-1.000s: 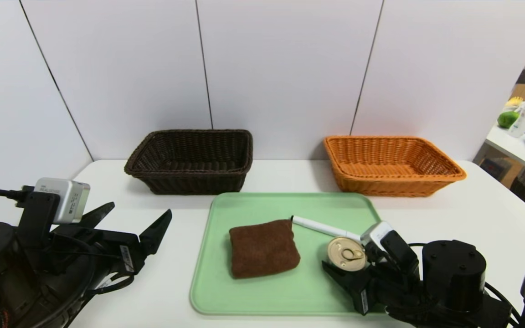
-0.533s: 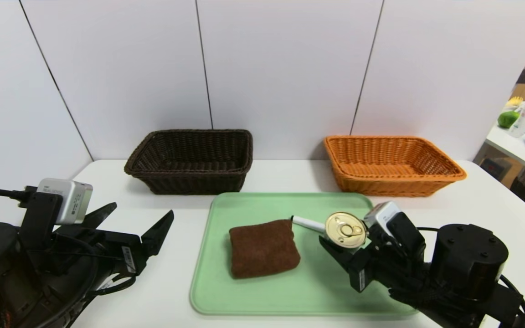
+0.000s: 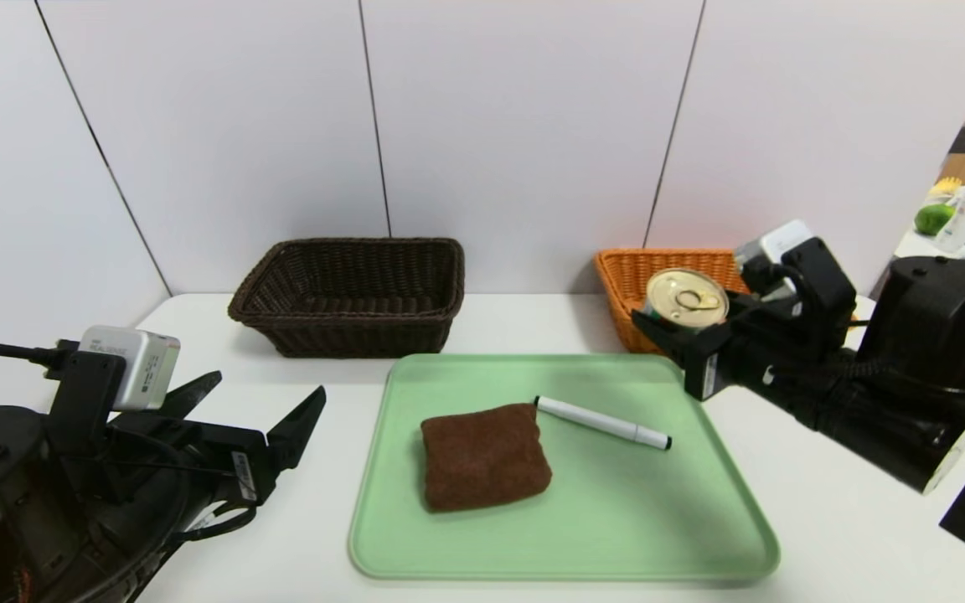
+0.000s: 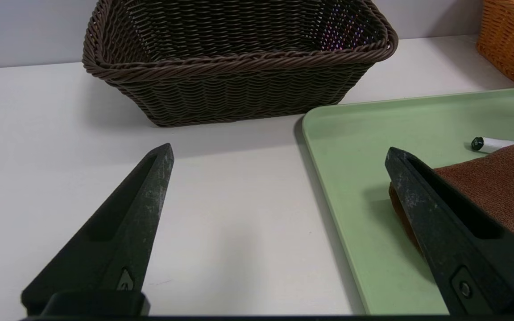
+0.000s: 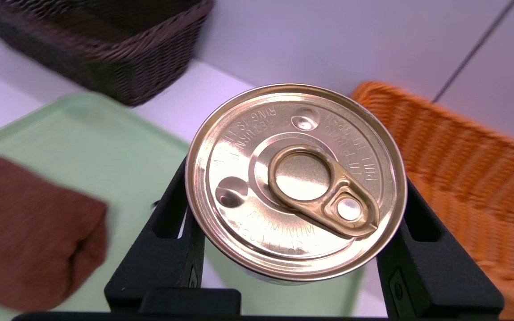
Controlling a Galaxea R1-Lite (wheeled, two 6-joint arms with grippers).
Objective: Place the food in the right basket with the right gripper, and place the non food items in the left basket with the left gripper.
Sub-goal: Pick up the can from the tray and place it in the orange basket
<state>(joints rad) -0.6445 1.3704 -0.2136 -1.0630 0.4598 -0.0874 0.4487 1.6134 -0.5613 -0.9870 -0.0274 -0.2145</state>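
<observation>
Squat round tin can with gold pull-tab lid (image 3: pixel 687 298): clamped between the fingers of the right black two-finger gripper (image 3: pixel 687 314), lid up, raised at the near left part of the rectangular orange-tan wicker basket (image 3: pixel 616 293).

Step in hand, as judged: carry to basket. Best done by keeping the can high enough for its base to clear the woven rim, then moving farther right and inward until can and both fingers are over the basket floor. Lower upright, let the base settle, then part the fingers evenly. Letting go early risks a roll or a clip on the rim; smooth metal may slip if swung fast.

Left black gripper (image 4: pixel 279 149): fingers spread, holding nothing, beside the pale green tray (image 3: pixel 566 553). Folded brown fuzzy cloth (image 3: pixel 487 459) and slim white marker (image 3: pixel 600 421) lie on the tray, for later.
</observation>
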